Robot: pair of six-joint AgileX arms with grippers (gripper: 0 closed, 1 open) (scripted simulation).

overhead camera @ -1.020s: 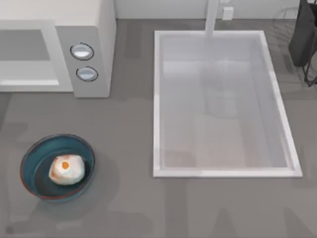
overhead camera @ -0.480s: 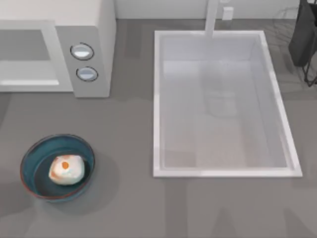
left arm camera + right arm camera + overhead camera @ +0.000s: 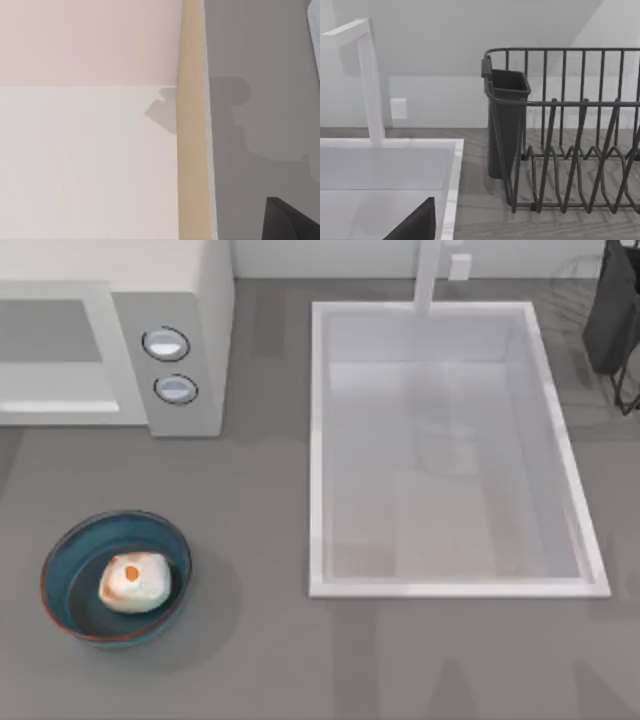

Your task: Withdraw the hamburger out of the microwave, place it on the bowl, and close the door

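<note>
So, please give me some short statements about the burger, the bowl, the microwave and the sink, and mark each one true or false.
1. The burger lies inside the bowl. True.
2. The bowl stands in the sink. False: it stands on the counter, left of the sink.
3. The microwave has two round knobs. True.
4. The burger is inside the microwave. False: it is in the bowl, in front of the microwave.
5. A dark dish rack stands beside the sink. True.
</note>
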